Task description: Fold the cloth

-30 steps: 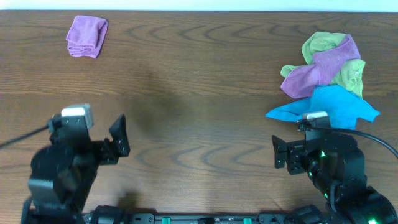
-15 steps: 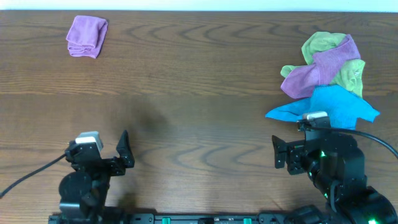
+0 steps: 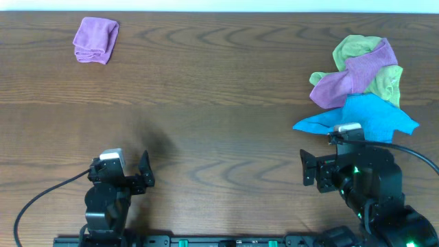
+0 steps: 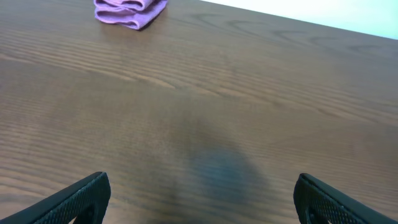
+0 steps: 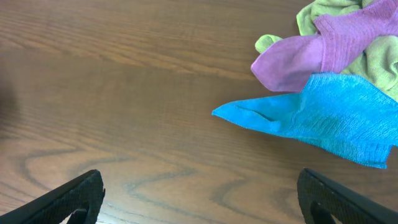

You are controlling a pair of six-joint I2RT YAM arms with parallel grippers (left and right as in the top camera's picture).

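Looking overhead, you see the cloth (image 3: 96,40) folded small at the table's (image 3: 219,103) far left, well apart from both arms. The left wrist view catches it too; the right shows only the blue cloth (image 5: 323,115) and purple-green bunch (image 5: 336,43). The left gripper (image 4: 202,193) and right gripper (image 5: 199,186) are spread wide, empty.

— Through the left wrist camera, the cloth (image 4: 129,11), up by the far left corner of the table (image 4: 261,93), is clipped by the top edge; I can't count its layers.
— The fingers (image 4: 81,200) of the left gripper (image 4: 202,183)?
— Only tips; the rest runs off the bottom. Same with the right gripper (image 5: 200,180).
— And towards the right edge?
— The lime-green cloth (image 5: 323,15) and purple cloth (image 5: 339,50) are cut off top and right, and the blue cloth (image 5: 323,121) runs off the right. From overhead, the right arm (image 3: 367,182) covers its near edge.
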